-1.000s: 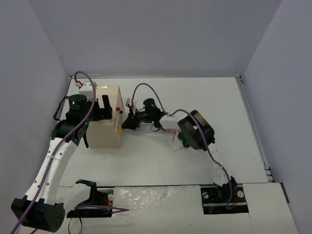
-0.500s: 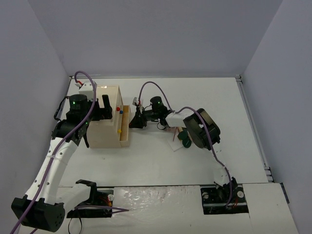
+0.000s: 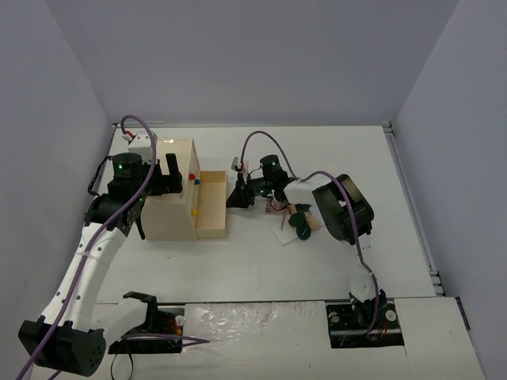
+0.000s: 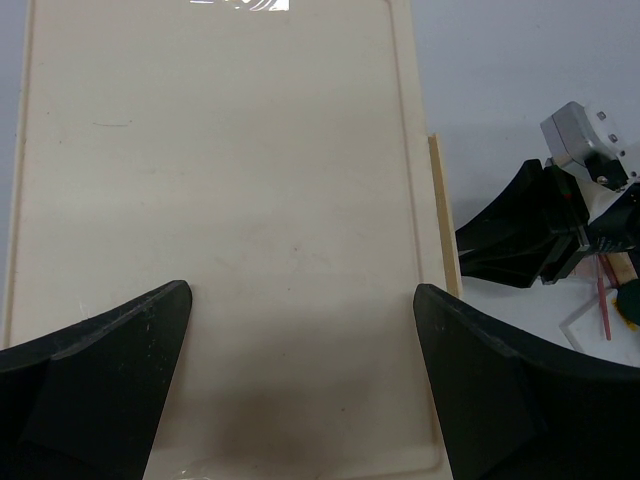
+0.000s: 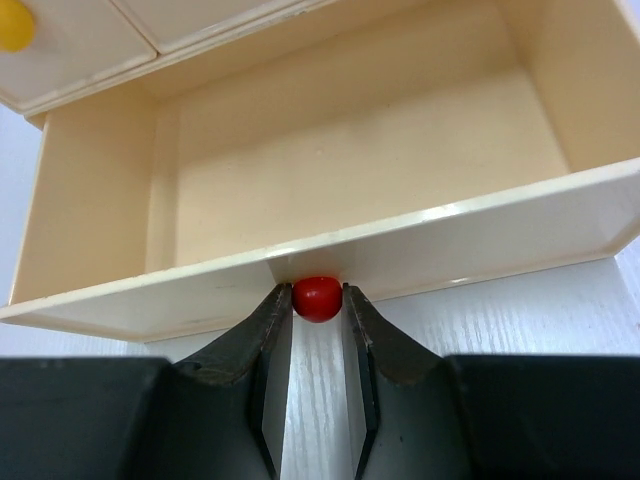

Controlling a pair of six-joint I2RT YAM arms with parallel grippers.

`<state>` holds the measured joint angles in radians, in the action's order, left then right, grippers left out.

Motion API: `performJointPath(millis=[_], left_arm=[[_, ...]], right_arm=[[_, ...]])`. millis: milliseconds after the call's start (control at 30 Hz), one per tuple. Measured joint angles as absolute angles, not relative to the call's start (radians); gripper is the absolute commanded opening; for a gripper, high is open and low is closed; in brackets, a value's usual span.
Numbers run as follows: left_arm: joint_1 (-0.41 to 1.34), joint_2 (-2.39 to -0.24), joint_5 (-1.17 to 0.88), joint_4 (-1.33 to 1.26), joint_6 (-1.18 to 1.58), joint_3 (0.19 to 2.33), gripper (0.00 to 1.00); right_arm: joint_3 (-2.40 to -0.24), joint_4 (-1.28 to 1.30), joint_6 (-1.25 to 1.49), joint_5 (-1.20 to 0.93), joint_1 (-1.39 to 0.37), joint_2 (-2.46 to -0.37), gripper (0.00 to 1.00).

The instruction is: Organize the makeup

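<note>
Drawer (image 3: 211, 204) stands much further out of the cream box (image 3: 170, 198) than a second ago. Your right gripper (image 5: 318, 305) pinches its red knob (image 5: 317, 297), and your left gripper (image 4: 300, 295) is spread above the box top. The makeup (image 3: 295, 223) lies near the drawer, to its right, not yet inside, so I think loading can begin.

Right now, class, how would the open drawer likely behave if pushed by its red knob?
The drawer looks empty and thin-walled, so probably light and easy-sliding. Its red knob is small, round and glossy, so the right end effector might slip off.
</note>
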<state>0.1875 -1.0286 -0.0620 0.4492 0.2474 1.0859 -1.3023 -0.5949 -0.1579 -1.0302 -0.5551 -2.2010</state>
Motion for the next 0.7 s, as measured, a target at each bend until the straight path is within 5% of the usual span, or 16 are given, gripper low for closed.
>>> performJointPath(millis=[300,533,700], left_arm=[[0.187,-1.030,-0.059,0.448,0.247,1.086,0.92],[0.187,-1.030,-0.059,0.447,0.247,1.086,0.92],[0.187,-1.030,-0.059,0.447,0.247,1.086,0.93]], right_arm=[[-1.261,-0.558,-0.197,-1.025,-0.532,-2.164,0.02],[-1.258,-0.504,-0.222,-0.989,-0.528,-2.145,0.54],[-1.253,-0.405,-0.247,-0.868,-0.504,-2.090,0.73]])
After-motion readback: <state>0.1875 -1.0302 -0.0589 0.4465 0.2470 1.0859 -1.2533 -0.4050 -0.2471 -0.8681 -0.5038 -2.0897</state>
